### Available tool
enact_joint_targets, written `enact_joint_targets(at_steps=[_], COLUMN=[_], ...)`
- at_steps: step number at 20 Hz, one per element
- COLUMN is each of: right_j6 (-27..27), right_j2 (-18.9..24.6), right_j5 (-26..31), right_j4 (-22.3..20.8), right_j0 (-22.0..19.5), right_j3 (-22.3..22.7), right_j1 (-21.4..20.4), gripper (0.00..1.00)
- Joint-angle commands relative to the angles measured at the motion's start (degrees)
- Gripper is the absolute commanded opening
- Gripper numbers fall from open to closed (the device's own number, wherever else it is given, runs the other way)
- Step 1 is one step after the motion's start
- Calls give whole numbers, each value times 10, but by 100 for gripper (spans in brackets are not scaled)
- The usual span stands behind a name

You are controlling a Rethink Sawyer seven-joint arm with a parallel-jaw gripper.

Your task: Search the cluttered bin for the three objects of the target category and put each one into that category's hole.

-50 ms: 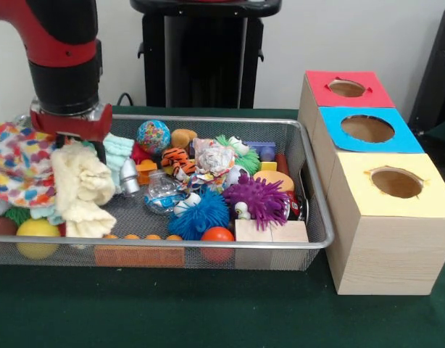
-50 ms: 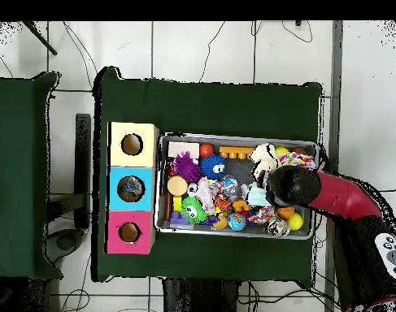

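Front view shows you the arm [image 1: 63,65] coming down at the left end of the wire bin [image 1: 309,181], its red wrist low over the pale yellow cloth [image 1: 81,188] and beside the speckled cloth [image 1: 19,163]. The gripper itself shows below the wrist, over the pale yellow cloth, so you can tell that it is apart, but you cannot tell whether it is holding anything. Which category is wanted is not shown, so treat every toy as a candidate: the purple spiky ball [image 1: 264,199] and blue spiky ball [image 1: 201,215] lie toward the bin's right half, well apart from the arm, with the tiger toy [image 1: 175,161] and the globe ball [image 1: 153,136] between. The three boxes stand just beside the bin's right end, with the red hole [image 1: 346,88] farthest back, then the blue hole [image 1: 367,128], then the yellow hole [image 1: 396,182] nearest the camera. Overhead view turns this round: the arm [image 2: 315,191] sits over the bin's right end and the boxes [image 2: 132,187] line its left end. Either way, your carry will likely run the bin's whole long axis, from the arm's end to the opposite one.
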Motion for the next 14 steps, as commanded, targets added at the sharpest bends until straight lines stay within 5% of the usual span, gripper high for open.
enact_joint_targets(at_steps=[1, 14], right_j6=[-103, -84], right_j2=[24, 31], right_j5=[25, 16], right_j4=[-53, -62], right_j0=[-24, -27], right_j3=[23, 38], right_j1=[-20, -24], gripper=[100, 100])
